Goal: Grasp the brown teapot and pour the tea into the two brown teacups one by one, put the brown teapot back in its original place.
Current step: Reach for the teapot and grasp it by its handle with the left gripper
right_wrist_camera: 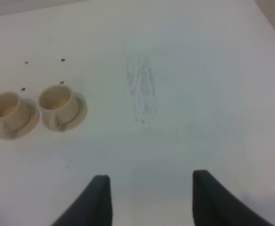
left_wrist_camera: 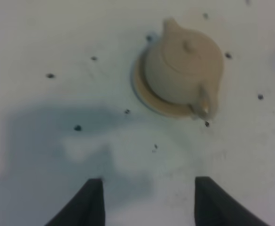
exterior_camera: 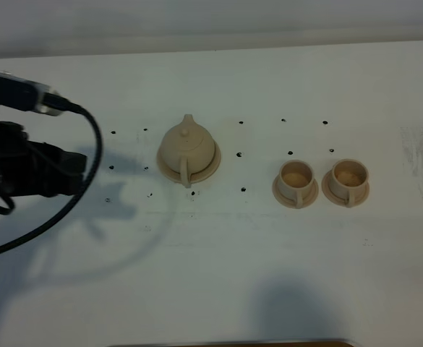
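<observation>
The brown teapot (exterior_camera: pixel 188 147) stands upright on its wide saucer, the original place (exterior_camera: pixel 211 168), at the table's middle, lid on, handle toward the front. The two brown teacups (exterior_camera: pixel 296 176) (exterior_camera: pixel 349 174) stand on their small saucers to its right. In the left wrist view my left gripper (left_wrist_camera: pixel 149 200) is open and empty over bare table, short of the teapot (left_wrist_camera: pixel 184 68) and its saucer (left_wrist_camera: pixel 149 99). In the right wrist view my right gripper (right_wrist_camera: pixel 151 195) is open and empty, apart from the two cups (right_wrist_camera: pixel 3 109) (right_wrist_camera: pixel 57 101).
The left arm (exterior_camera: pixel 30 166) with its black cable hangs over the table's left side. Small dark dots mark the white table (exterior_camera: pixel 218 275). A scuffed patch (exterior_camera: pixel 421 155) lies at the far right. A dark edge shows at the bottom front.
</observation>
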Tool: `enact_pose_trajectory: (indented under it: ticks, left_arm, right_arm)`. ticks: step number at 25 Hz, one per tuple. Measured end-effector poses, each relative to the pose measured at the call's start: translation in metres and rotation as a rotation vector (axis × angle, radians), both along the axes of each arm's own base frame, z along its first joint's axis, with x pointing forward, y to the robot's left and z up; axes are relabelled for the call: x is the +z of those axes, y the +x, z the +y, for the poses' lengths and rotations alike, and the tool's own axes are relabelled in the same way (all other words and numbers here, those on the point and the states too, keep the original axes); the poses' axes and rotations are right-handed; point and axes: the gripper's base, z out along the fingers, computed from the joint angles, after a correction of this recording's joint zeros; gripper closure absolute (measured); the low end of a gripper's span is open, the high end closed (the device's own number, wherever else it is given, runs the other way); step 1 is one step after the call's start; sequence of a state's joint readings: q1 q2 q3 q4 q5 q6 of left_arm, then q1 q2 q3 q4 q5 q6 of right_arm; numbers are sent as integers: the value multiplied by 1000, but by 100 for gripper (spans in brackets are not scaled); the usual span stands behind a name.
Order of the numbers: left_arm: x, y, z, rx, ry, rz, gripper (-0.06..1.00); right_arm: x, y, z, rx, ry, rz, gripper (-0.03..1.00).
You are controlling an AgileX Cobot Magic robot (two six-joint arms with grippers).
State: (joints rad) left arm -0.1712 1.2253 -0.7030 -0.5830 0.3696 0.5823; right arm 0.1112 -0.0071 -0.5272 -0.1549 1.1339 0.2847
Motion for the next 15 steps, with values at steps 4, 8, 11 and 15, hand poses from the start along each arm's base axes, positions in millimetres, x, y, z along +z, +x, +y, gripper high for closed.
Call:
enact_pose_trajectory:
  ticks: [4, 8, 11, 15]
  left_arm:
    - [4, 19, -18, 41, 31, 58, 55]
    - [9, 38, -50, 29, 21, 78, 55]
    - [7, 49, -76, -8, 16, 133, 55]
    - [6, 56, -105, -39, -2, 175, 55]
  right_arm:
    - [0, 0, 0, 0, 0, 0, 56]
    - [0, 0, 0, 0, 0, 0, 56]
    - [0, 0, 0, 0, 0, 0, 56]
    - [0, 0, 0, 0, 0, 0, 56]
